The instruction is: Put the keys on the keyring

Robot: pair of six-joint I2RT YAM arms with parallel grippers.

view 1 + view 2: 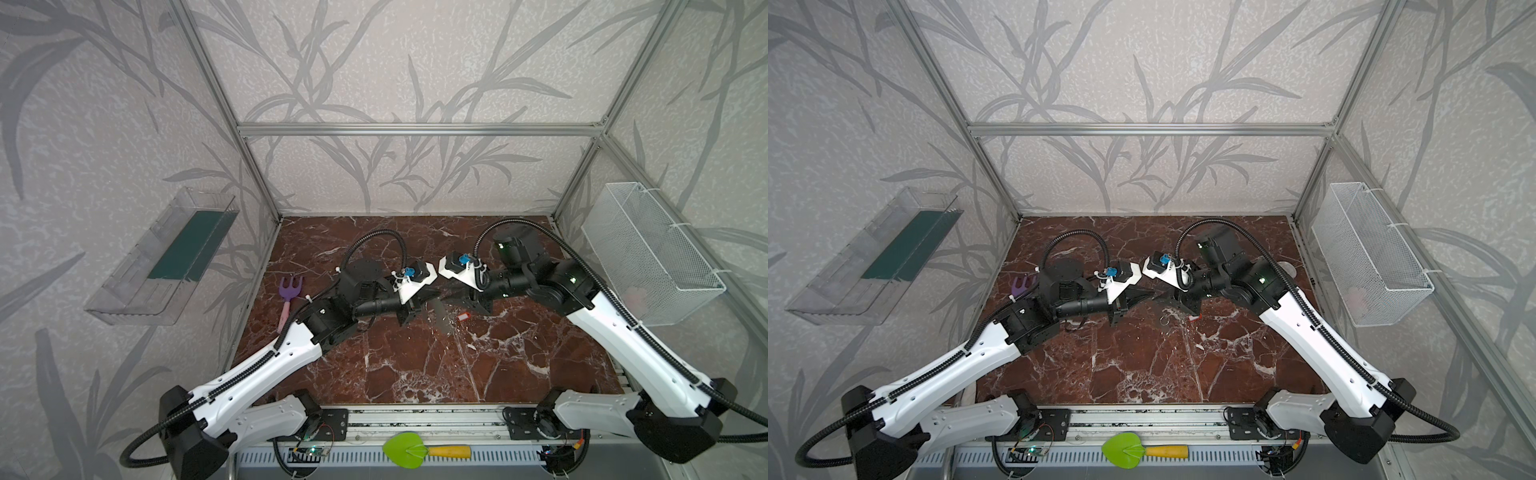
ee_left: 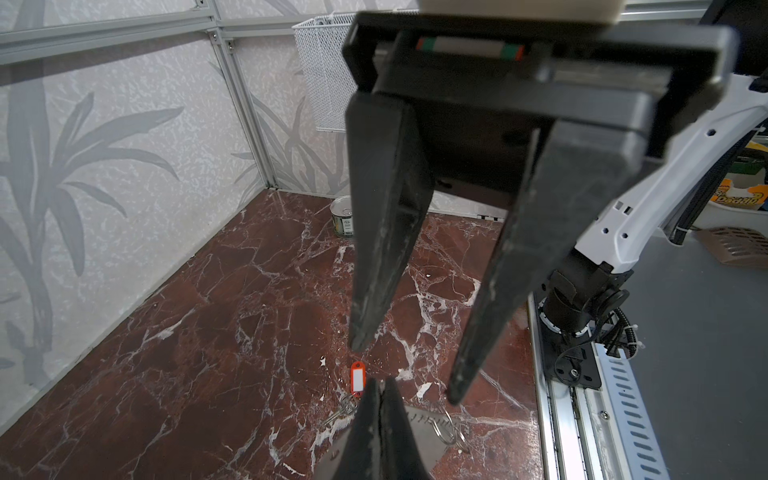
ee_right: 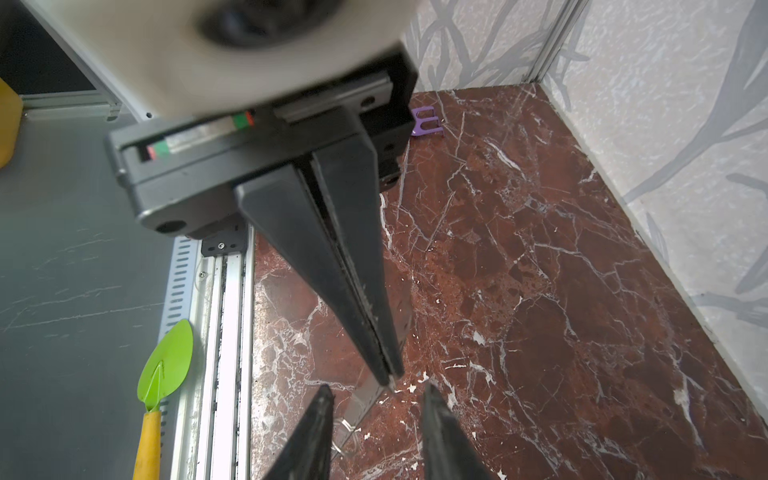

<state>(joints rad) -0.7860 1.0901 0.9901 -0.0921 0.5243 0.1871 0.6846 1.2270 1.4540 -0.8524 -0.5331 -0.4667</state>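
Observation:
The keyring (image 2: 428, 430) is a flat pale-grey plate with a row of small holes, held just above the marble in the middle. My left gripper (image 2: 380, 382) is shut on it. In a top view it hangs below the left gripper (image 1: 435, 296) as a grey blur (image 1: 441, 320). The keys (image 2: 357, 376), a red tag with a white label joined to a small silver key, lie on the marble just beyond the plate, also seen in both top views (image 1: 463, 317) (image 1: 1195, 318). My right gripper (image 3: 378, 390) is open, tips facing the left gripper's tips, nothing between its fingers (image 2: 455, 395).
Wire rings (image 2: 446, 432) hang at the plate's edge. A purple toy fork (image 1: 289, 291) lies at the left, a tin can (image 2: 344, 216) at the far right corner. A mesh basket (image 1: 652, 249) and a clear tray (image 1: 166, 257) hang on the walls. A green trowel (image 1: 409, 451) lies on the front rail.

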